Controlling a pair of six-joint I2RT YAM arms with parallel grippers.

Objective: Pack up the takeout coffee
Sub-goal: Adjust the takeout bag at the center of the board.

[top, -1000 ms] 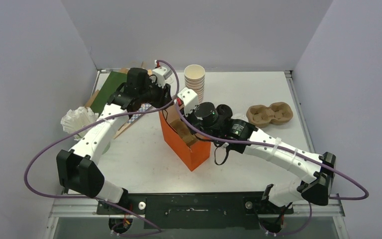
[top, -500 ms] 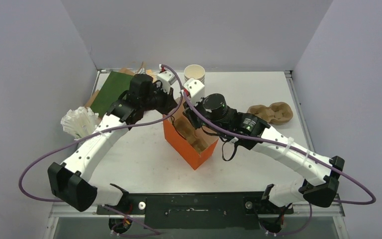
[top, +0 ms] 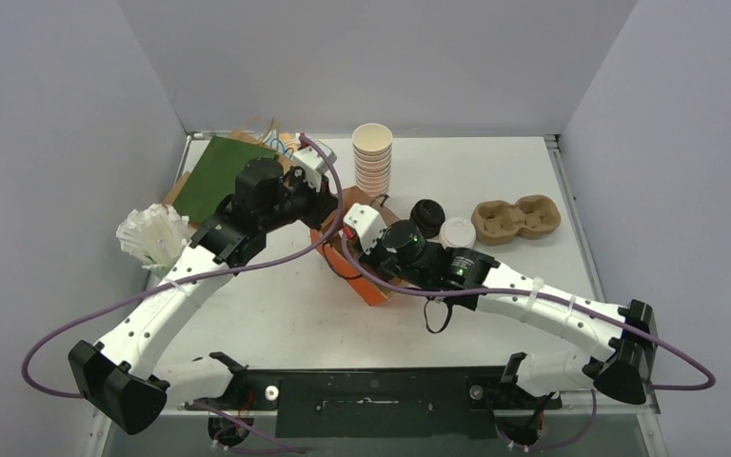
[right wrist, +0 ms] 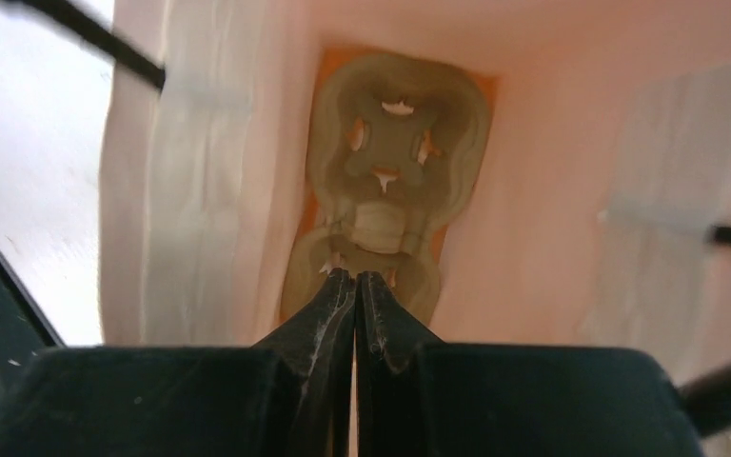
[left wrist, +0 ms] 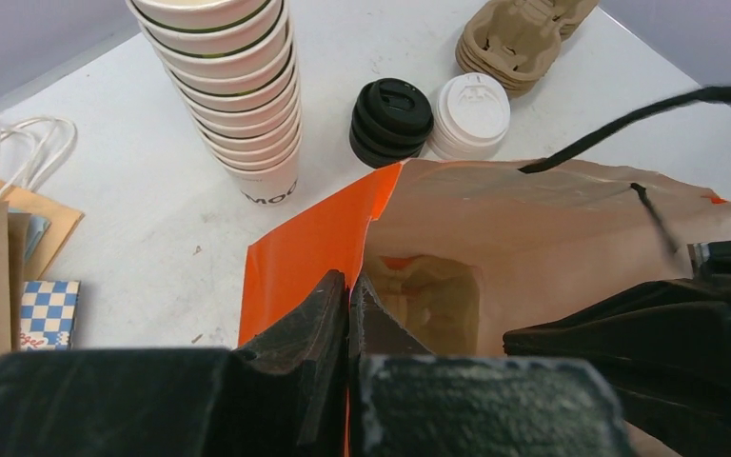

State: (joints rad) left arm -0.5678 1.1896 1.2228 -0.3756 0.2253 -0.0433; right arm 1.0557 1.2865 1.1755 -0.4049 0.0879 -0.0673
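No takeout coffee is in view. An orange paper bag sits mid-table, its mouth spread open. A pulp cup carrier lies at its bottom with nothing in its cup holes. My left gripper is shut on the bag's orange rim at a corner fold. My right gripper is shut at the opposite rim, a pale sliver of the bag's wall between its fingers, and looks straight down into the bag. A black handle cord crosses the mouth.
A stack of lidless cups stands behind the bag. Black lids, white lids and spare pulp carriers lie to its right. A green board and a white bundle sit at the left.
My left gripper has shut on the bag's rim. The bag has sunk and tipped toward the near side with both arms, uncovering the lids behind it.
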